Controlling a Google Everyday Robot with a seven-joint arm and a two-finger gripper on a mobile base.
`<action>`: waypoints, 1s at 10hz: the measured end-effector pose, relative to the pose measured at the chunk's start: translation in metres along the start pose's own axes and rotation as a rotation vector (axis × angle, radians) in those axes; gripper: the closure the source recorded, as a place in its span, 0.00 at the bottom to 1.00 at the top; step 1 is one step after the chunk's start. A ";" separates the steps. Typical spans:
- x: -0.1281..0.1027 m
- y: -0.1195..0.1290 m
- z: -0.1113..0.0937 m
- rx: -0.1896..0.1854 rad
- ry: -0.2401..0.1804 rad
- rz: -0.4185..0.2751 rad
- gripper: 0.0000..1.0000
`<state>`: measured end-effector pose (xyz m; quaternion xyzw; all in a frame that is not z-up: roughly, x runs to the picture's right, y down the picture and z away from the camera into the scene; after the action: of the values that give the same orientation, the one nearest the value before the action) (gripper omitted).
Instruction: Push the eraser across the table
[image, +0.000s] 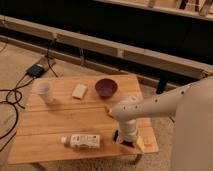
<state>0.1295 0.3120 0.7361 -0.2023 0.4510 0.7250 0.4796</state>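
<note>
Low table (55, 117) of light wooden planks, on a pale carpet. In from the right, a thick white arm (160, 102), bent down onto the front right part of the top. At its end the gripper (126, 142), set low to the wood, close to the front edge and near the right corner. It is open. Under and against it, the eraser (122, 143), seen only as a dark flat patch at the gripper's foot, on the planks, well apart from everything but the gripper.

Containers, three. At the back, right of middle, a dark red bowl (106, 87), upright and round; inside only shadow, contents not to be made out. At the back left, a pale cup (45, 92), upright, mouth up; cannot tell what is in it. Along the front edge, left of the gripper, a bottle (82, 141) flat on its side, white with a printed label, cap end to the left, base end toward the gripper but apart from it; fill not readable through the label.

Between cup and bowl, a pale beige block (79, 91), flat on the wood, touching neither. Just below the bowl, at the arm's left edge, a small orange thing (107, 108), mostly hidden by the arm.

On the floor to the left, a small black box (36, 70) and dark cables (10, 100) looping past the table's left end.
</note>
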 end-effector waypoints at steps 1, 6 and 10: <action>-0.001 -0.002 0.003 0.010 0.008 -0.002 0.20; -0.019 -0.013 0.013 0.069 0.030 0.016 0.20; -0.041 -0.023 0.012 0.099 0.026 0.050 0.20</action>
<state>0.1705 0.3044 0.7615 -0.1764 0.4973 0.7108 0.4651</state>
